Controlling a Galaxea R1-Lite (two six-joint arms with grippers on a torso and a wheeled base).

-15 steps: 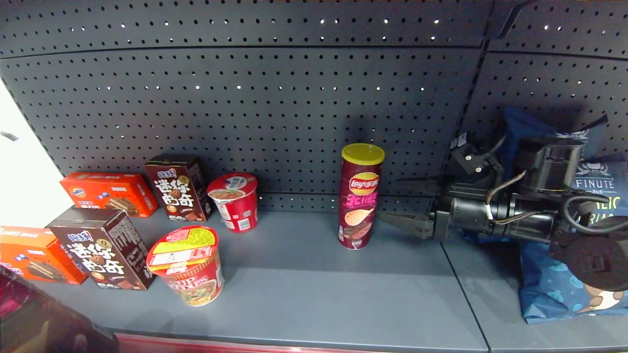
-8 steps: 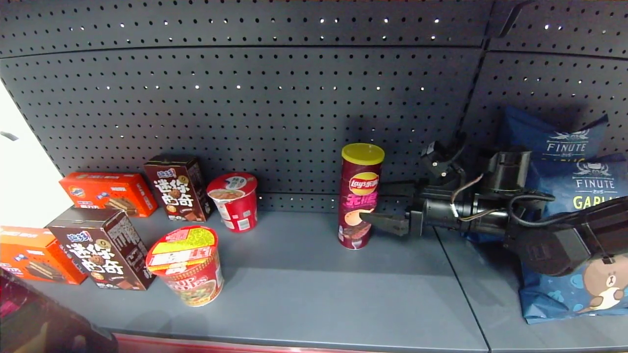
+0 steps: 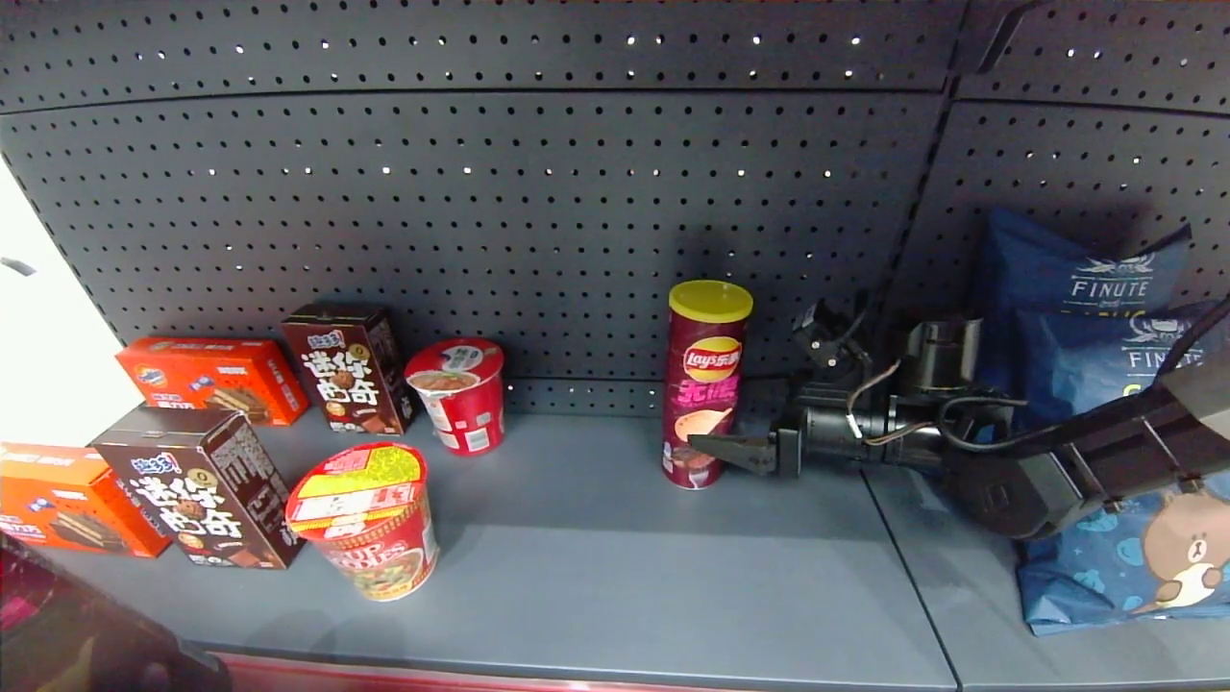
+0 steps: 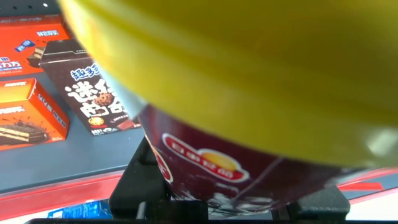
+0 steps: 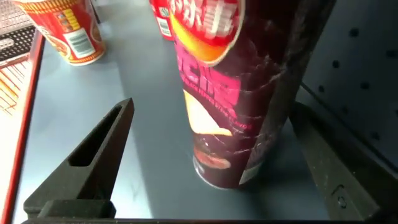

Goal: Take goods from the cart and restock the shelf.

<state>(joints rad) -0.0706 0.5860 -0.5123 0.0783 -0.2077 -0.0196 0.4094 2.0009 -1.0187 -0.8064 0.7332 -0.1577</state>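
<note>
A maroon chips can (image 3: 709,370) with a yellow lid stands upright at the back of the grey shelf (image 3: 596,557). My right gripper (image 3: 716,413) comes in from the right, open, with one finger in front of the can's lower half and the other hidden behind it. In the right wrist view the can (image 5: 242,112) stands between the spread fingers (image 5: 93,162) of the right gripper (image 5: 211,109), with gaps on both sides. A second chips can (image 4: 236,93) with a yellow lid sits close to the left wrist camera, and my left gripper (image 4: 236,193) is shut on it.
Two cup noodles (image 3: 370,519) (image 3: 459,392) and several brown and orange snack boxes (image 3: 207,485) occupy the shelf's left. Blue snack bags (image 3: 1115,423) lean at the right behind my right arm. The pegboard wall (image 3: 538,211) backs the shelf. Bare shelf lies in front of the can.
My right gripper has moved left along the shelf until its open fingers straddle the standing can. The can and the other goods have stayed in place.
</note>
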